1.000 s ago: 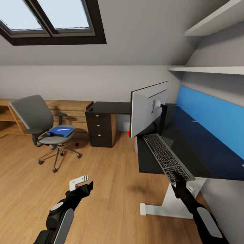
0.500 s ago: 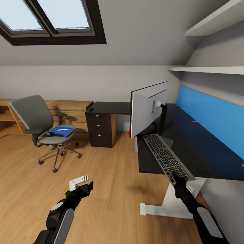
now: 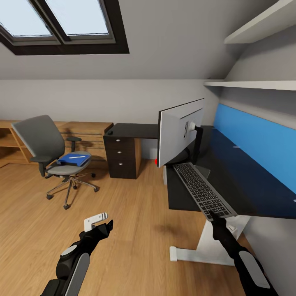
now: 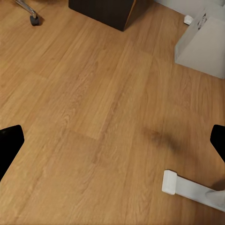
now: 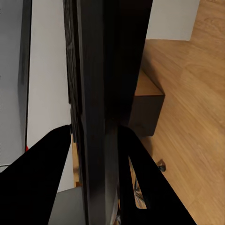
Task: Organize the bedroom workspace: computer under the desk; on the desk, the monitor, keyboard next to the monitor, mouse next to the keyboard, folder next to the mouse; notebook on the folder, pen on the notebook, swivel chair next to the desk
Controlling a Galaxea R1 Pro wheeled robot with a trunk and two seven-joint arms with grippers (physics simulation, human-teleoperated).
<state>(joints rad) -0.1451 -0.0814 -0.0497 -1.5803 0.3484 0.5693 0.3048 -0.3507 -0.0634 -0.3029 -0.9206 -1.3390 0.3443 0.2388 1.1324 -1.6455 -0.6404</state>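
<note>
The silver-grey keyboard [image 3: 202, 190] lies on the black desk [image 3: 246, 185] in front of the monitor [image 3: 181, 131], its near end over the desk's front edge. My right gripper [image 3: 213, 214] is shut on that end, and its fingers flank the keyboard's edge [image 5: 93, 93]. My left gripper [image 3: 100, 220] hangs open over the floor. The grey swivel chair [image 3: 39, 142] stands at the left. On its seat lies the blue folder [image 3: 73, 160] with the white pen [image 3: 75, 156] on it. The pale computer [image 4: 201, 42] sits under the desk. A small dark oval, seemingly the mouse [image 3: 110, 132], sits on the far desk wing. The notebook is hidden.
A black three-drawer unit [image 3: 121, 158] stands under the far desk wing. A low oak dresser [image 3: 82, 131] runs along the back wall behind the chair. A white desk foot [image 4: 185, 185] lies on the wood floor near my left gripper. White shelves [image 3: 255, 84] hang above the blue back panel.
My right gripper has drawn back slightly along the keyboard's near end, so more keys show. The left arm and the chair have not moved.
</note>
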